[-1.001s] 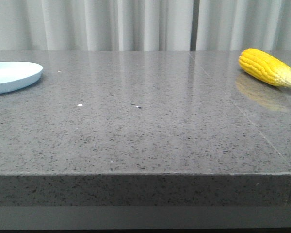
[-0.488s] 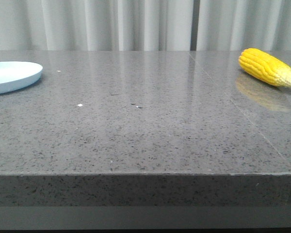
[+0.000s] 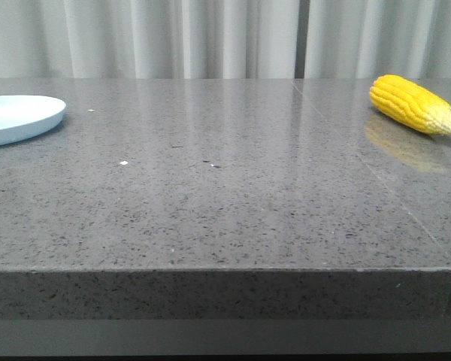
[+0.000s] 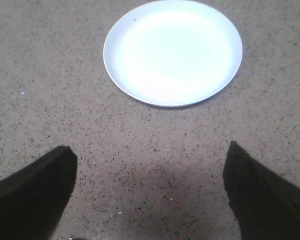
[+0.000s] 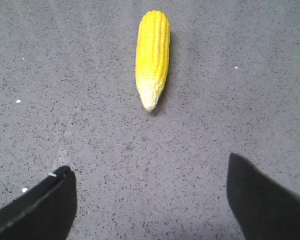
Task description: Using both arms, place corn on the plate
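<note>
The left claw (image 4: 150, 195) hangs over the grey tabletop (image 3: 225, 195) with its fingers wide apart and nothing between them, and the plate (image 4: 172, 50) lies flat just ahead of it. The right claw (image 5: 150, 200) is wide apart and holds nothing too. The corn (image 5: 152, 55) lies ahead of it, pale tip toward the claw, far across the tabletop from the plate.

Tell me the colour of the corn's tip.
Pale cream-white, against the bright yellow corn; clearest in the right wrist view.
</note>
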Tool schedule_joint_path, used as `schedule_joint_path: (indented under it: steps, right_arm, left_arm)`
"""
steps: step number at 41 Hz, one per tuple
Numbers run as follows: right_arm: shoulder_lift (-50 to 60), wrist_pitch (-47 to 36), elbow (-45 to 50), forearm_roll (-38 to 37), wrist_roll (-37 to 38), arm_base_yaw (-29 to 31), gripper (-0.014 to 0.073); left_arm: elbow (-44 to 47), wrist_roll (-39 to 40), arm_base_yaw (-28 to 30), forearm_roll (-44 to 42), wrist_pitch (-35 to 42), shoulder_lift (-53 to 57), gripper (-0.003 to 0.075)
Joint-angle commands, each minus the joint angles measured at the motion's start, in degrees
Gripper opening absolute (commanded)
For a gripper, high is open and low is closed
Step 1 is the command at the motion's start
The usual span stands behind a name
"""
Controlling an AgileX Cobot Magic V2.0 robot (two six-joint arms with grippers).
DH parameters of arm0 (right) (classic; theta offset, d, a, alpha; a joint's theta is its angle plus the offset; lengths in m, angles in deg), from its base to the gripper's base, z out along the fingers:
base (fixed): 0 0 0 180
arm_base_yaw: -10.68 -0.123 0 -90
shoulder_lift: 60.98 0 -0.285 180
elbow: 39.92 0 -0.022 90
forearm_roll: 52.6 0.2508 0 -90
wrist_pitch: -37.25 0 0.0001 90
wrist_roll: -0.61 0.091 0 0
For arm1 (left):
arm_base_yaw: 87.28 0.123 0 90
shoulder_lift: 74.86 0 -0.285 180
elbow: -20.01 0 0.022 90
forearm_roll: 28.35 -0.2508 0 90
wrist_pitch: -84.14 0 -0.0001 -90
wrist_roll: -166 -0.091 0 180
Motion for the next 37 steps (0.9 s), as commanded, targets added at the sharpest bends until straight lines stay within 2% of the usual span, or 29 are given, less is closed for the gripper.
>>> schedule_joint_path:
  steps: [1, 7, 13, 21, 25, 37]
  right_arm:
    - [-0.4, -4.5, -2.1, -0.2, -0.6, 0.3, 0.0635]
    - [-0.4, -4.5, -2.1, -0.2, -0.6, 0.3, 0.0635]
    - [-0.4, -4.5, -2.1, -0.2, -0.6, 0.3, 0.0635]
    - [-0.4, -4.5, -2.1, -0.2, -0.6, 0.3, 0.0635]
    - [-0.4, -4.5, -2.1, -0.2, -0.6, 0.3, 0.0635]
    - [-0.4, -4.5, -2.1, -0.2, -0.6, 0.3, 0.0635]
  left_arm:
    - [-4.3, 0.6, 0.0, -1.8, 1.1, -4.3, 0.0585]
    - [-8.3, 0.6, 1.2, -1.8, -0.5, -11.0, 0.0585]
    - [-13.2, -0.6, 6.4, 2.0, -1.8, -17.6, 0.0585]
    - [-18.3, -14.4, 14.2, 20.6, -1.8, -26.2, 0.0585]
    - [-20.6, -17.2, 16.6, 26.5, -1.7, -30.4, 0.0585]
    - [-27.6, -17.4, 16.8, 27.0, -1.2, -41.9, 0.0585]
